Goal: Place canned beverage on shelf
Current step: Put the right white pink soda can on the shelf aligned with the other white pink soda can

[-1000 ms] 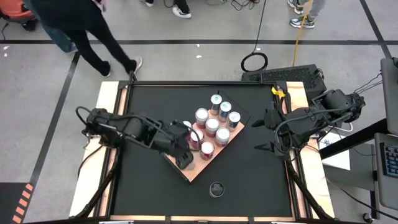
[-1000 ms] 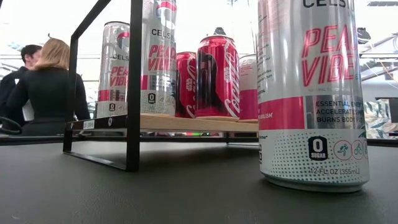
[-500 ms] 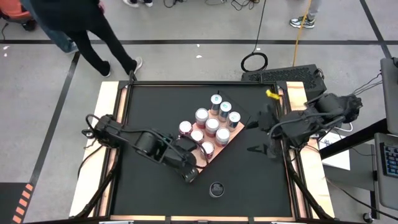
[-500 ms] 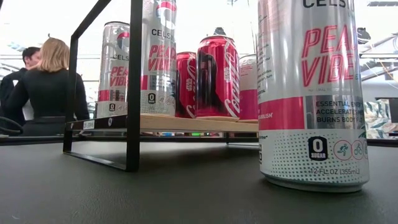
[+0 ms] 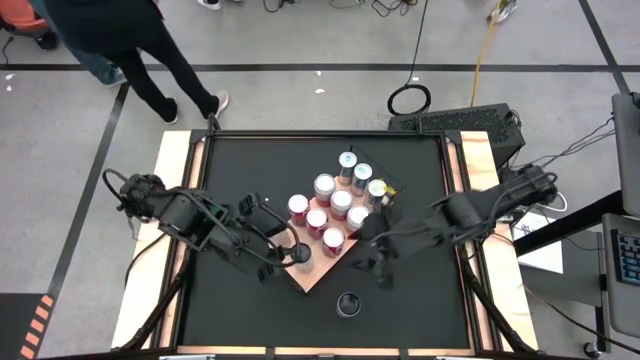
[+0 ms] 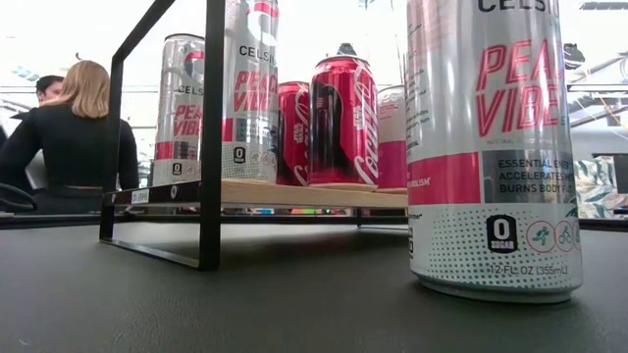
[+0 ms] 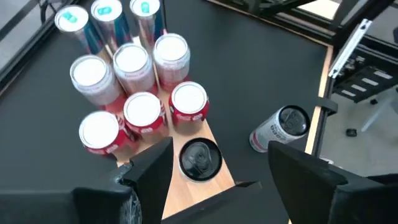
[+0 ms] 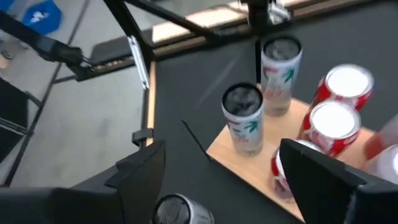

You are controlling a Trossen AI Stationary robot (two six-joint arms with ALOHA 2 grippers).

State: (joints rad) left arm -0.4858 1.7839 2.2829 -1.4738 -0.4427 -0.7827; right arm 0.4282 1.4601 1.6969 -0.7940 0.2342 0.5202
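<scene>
The shelf (image 5: pixel 315 278) is a light-brown board on a black frame, and it also shows in the low view (image 6: pixel 294 193). Several cans stand upright on it, red ones and silver ones. A dark-topped can (image 7: pixel 200 158) stands near the shelf's near corner (image 7: pixel 211 186). My left gripper (image 7: pixel 221 152) is open, with its fingers on either side of this can and apart from it; it shows at the shelf's near-left edge (image 5: pixel 288 252). My right gripper (image 5: pixel 372 268) is open and empty beside the shelf's near-right edge (image 8: pixel 249 168). It also shows in its own wrist view (image 8: pixel 222 152).
A loose silver can (image 5: pixel 348 303) stands upright on the black tabletop near the front edge. It also shows in the left wrist view (image 7: pixel 283 127) and large in the low view (image 6: pixel 491 147). People (image 6: pixel 69 137) are beyond the table's far left.
My right gripper has swung from the table's right edge toward the left and the near edge, up to the shelf's near-right side. My left gripper went toward the near edge along the shelf, then drew back toward the left.
</scene>
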